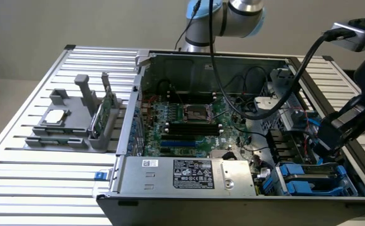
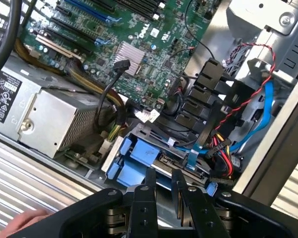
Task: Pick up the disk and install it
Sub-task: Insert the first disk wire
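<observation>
The disk [image 2: 141, 152] is a grey slab in a blue plastic carrier, sitting in the near bay of the case [image 1: 189, 70], exterior view's right. The end effector [image 2: 164, 174] is right by it, honestly can't tell if it's gripping.

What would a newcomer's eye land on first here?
First, the open computer case on the slatted table, with its green motherboard bared in the middle. At the exterior view's right, the gripper hangs inside the case's near corner, over the blue carriers. A grey fixture stands on the table at the exterior view's left.
</observation>
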